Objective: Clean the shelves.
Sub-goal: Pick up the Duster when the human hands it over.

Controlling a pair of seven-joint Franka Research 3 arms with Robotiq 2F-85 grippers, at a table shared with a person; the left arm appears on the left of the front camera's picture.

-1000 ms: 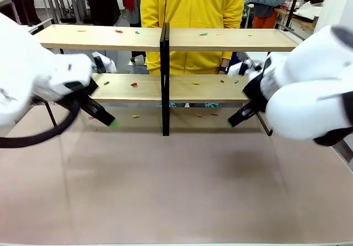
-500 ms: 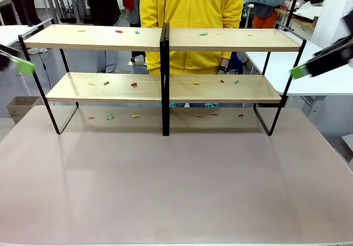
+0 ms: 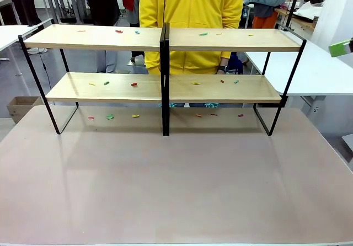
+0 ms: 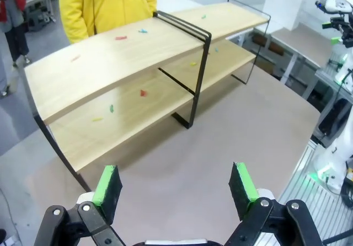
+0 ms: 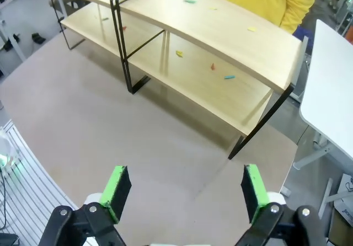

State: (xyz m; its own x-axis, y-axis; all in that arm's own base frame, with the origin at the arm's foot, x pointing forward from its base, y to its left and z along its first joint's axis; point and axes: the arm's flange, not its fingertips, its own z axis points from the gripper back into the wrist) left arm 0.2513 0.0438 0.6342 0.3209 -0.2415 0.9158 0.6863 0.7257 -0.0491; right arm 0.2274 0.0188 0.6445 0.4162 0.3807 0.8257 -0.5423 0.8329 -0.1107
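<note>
One set of shelves, twelve coloured scraps on it, one person, two pincers.

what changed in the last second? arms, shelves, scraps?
Both arms pulled away from the front of the shelves, up and out sideways. The left pincer and right pincer are open and empty; nothing visibly grasped or released. The shelves, coloured scraps and person are unchanged.

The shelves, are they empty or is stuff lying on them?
Not empty. Small red, green and yellow scraps dot both boards of the shelves, and more lie on the table underneath.
</note>
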